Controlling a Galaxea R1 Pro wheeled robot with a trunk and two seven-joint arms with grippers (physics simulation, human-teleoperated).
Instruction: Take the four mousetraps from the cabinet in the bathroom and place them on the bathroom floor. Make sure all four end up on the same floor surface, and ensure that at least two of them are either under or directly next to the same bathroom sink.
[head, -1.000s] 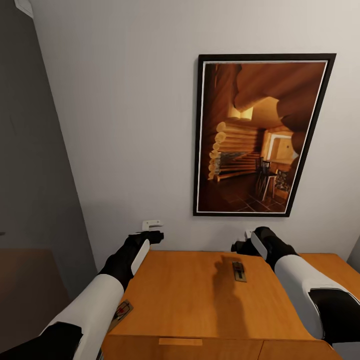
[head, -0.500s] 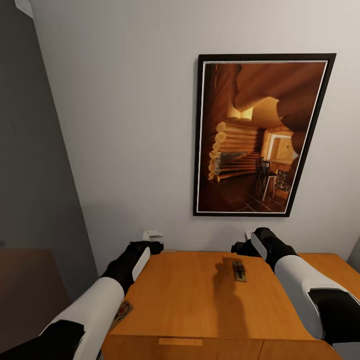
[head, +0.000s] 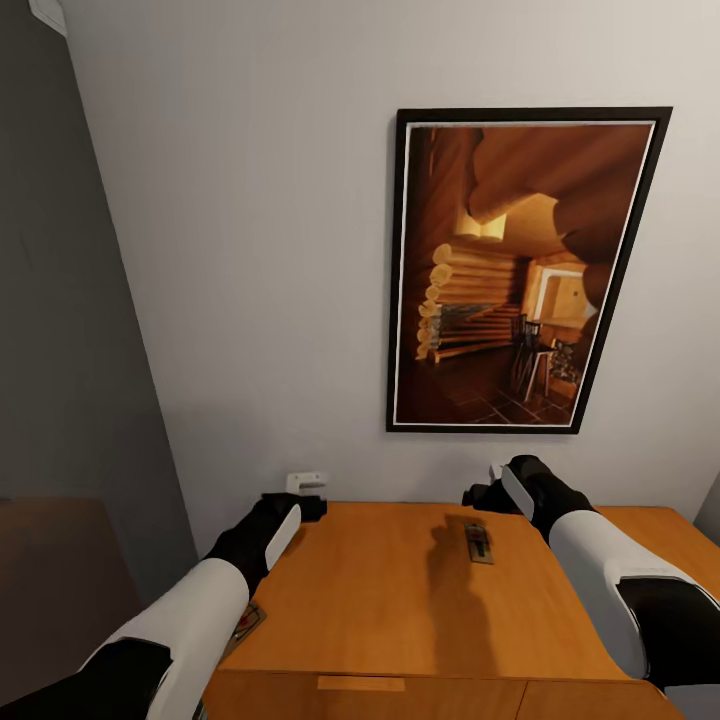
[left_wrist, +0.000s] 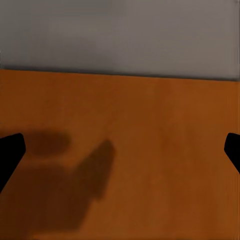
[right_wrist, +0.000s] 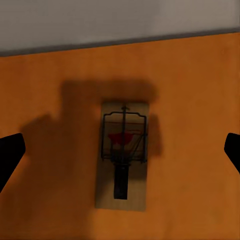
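Sinking toward the cabinet (head: 400, 600) top's rear left corner, left gripper (head: 306, 482) spread | right gripper (head: 497, 470) spread above mousetrap (right_wrist: 123, 155) | pickup pending

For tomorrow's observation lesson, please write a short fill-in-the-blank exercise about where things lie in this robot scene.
1. One mousetrap lies flat on top of the orange-brown ____.
2. The second mousetrap peeks out beside the robot's ____ arm.
3. On the wall above the cabinet hangs a framed ____.
4. In the right wrist view, the mark on the mousetrap is coloured ____.

Missing words: cabinet; left; picture; red
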